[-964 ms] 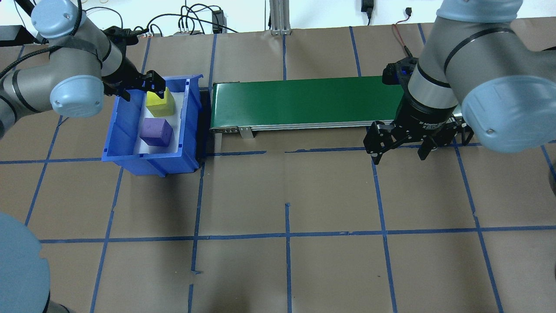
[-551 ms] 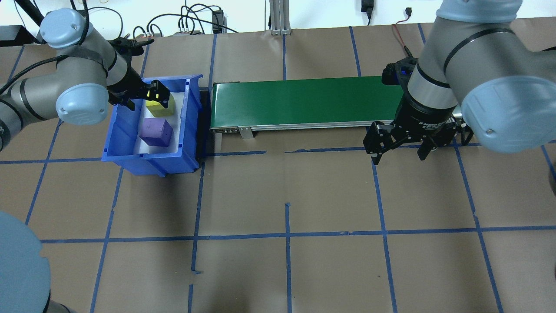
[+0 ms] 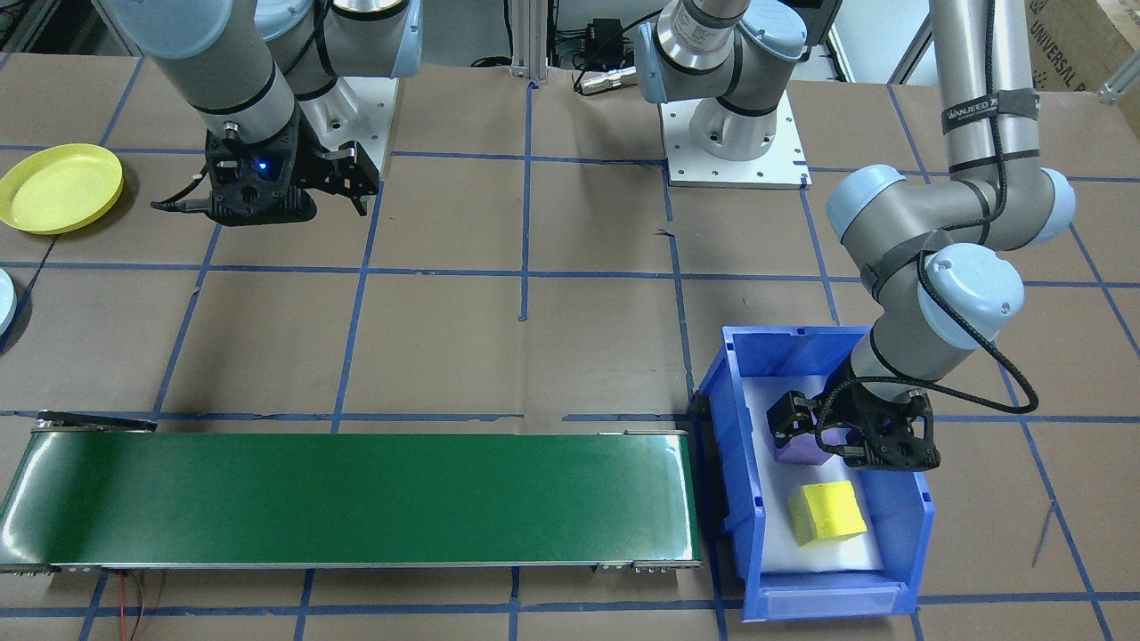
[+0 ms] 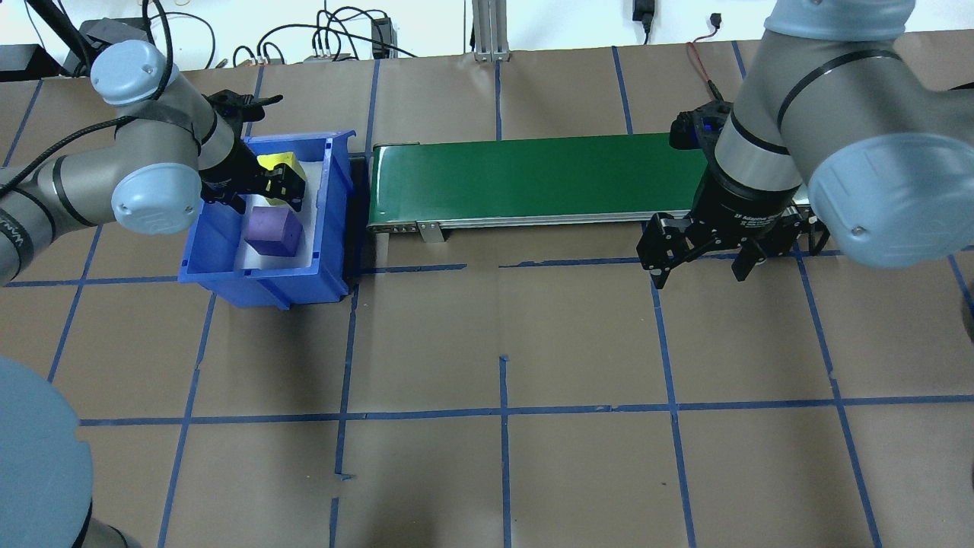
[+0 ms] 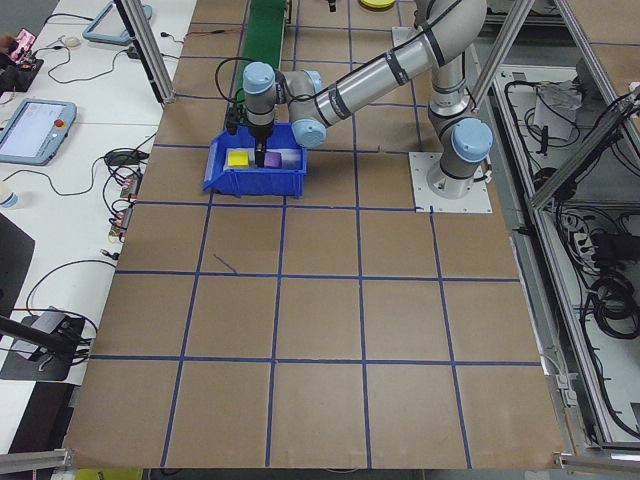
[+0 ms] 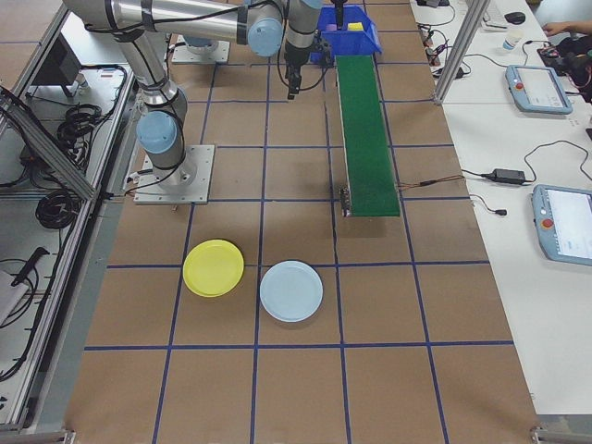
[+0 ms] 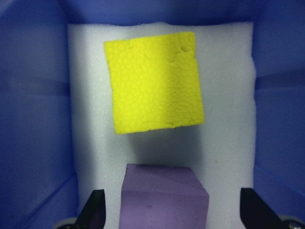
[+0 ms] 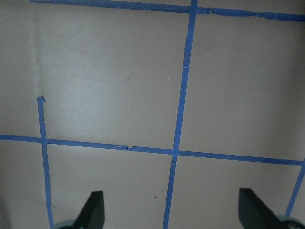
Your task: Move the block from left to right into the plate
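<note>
1. Front-facing view: left gripper (image 3: 824,436), at lower right of the frame, hangs inside the blue bin (image 3: 739,499) with its fingers spread either side of the purple block (image 3: 799,448), not closed on it. The yellow block (image 3: 828,512) lies just below it on the bin's white liner. The right gripper (image 3: 343,182), upper left, is spread and holds nothing. A yellow plate (image 3: 61,187) sits at the far left edge.
2. Overhead view: the green belt (image 4: 533,179) runs across the upper middle, between the bin at left and the right gripper at right.
3. Left wrist view: two dark fingertips (image 7: 93,210) flank the purple block at the bottom edge, with a gap on each side.
4. Right-side view: a pale blue plate (image 6: 291,290) lies just beside the yellow plate.
</note>
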Motion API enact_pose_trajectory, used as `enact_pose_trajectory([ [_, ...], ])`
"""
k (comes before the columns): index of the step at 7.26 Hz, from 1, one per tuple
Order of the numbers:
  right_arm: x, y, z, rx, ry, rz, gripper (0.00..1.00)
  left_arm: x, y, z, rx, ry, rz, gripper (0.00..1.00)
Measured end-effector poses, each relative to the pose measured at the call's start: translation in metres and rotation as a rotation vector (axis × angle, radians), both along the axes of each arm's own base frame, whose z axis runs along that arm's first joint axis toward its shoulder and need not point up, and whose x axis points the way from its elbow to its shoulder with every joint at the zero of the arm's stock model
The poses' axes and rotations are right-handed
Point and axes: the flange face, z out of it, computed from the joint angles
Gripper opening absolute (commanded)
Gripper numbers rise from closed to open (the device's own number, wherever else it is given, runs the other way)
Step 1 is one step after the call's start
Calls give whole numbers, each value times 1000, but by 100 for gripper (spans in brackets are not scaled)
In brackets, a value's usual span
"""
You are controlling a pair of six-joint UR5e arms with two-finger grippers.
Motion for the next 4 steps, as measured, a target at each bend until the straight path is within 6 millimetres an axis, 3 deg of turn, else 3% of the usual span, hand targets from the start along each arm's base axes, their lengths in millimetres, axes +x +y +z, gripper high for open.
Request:
enact_pose_trajectory([
  [3,-1,0,0,1,1,0,100,-1,7,-17,33,-3,-73,98],
  [4,-2,-1,1,-1,2,-2,100,-2,14,-27,56,0,-86,84],
])
